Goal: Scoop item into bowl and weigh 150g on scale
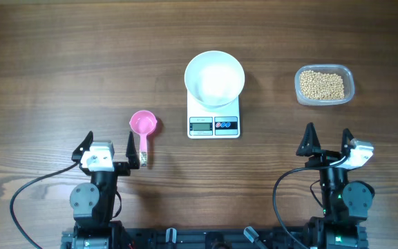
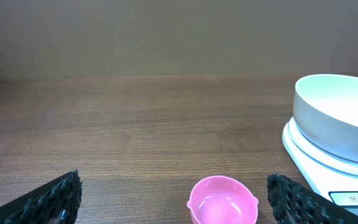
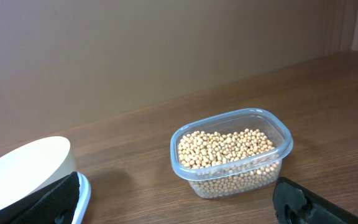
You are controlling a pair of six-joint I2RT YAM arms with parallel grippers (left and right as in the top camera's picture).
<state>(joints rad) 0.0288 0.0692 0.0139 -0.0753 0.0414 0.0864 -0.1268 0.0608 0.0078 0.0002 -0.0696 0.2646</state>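
Scale [image 1: 213, 126], display toward near table [image 1: 47, 55] edge

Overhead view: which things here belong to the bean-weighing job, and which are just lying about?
For the job: beans, clear tub holding them, pink scoop, white bowl, scale.
Just there: black cables, wooden table.

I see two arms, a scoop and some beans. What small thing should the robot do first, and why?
Probably the left gripper should move onto the pink scoop and close on its handle. It and the right gripper stand open and empty, the beans lie in their clear tub, and the white bowl on the scale is empty.
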